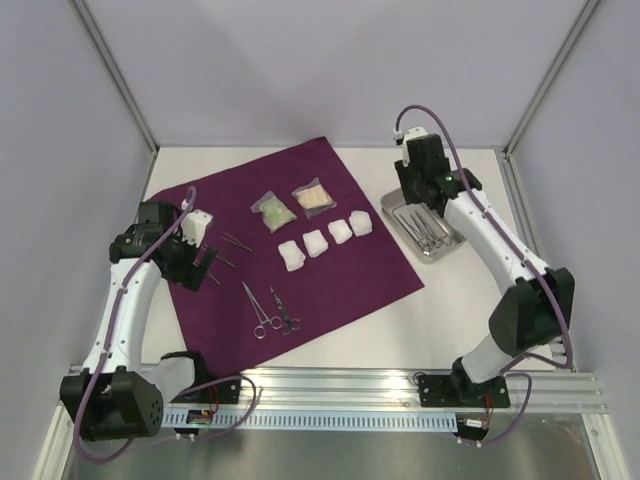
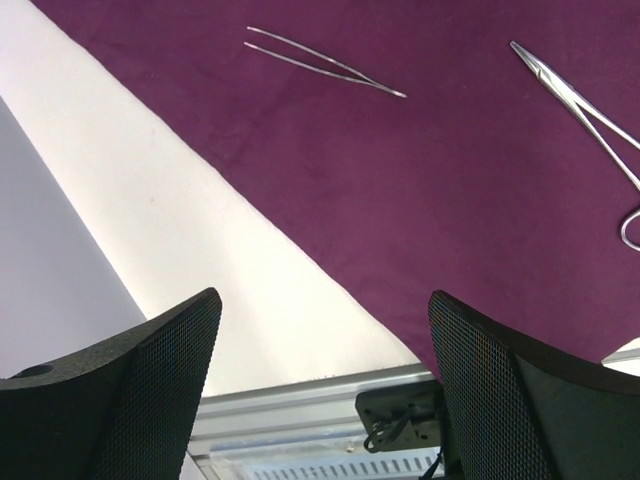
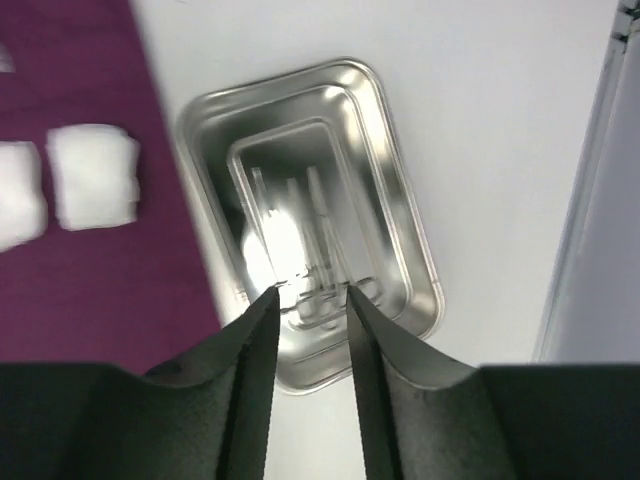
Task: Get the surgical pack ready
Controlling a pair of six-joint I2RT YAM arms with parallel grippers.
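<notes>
- White tabletop (image 1: pixel 350 330) is being shared by both arms; the right gripper (image 3: pixel 312 295), narrowly parted and empty, is being held directly over the steel tray (image 3: pixel 400 190).
- Glossy instruments (image 3: pixel 300 250), blurred, are being seen lying along the tray's long axis, right arm nearer.
- Left gripper (image 2: pixel 322 300) is being held wide apart over the matte purple cloth (image 2: pixel 450 200), with thin tweezers (image 2: pixel 320 62) ahead.

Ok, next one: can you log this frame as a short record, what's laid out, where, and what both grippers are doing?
cloth: purple, spread flat on table
on cloth: four gauze pads in a row, two clear packets, two scissor-like instruments, tweezers
tray: steel, on bare table right of cloth, holds thin steel tools
left gripper: open, empty, above cloth's left edge
right gripper: narrowly open above tray
</notes>
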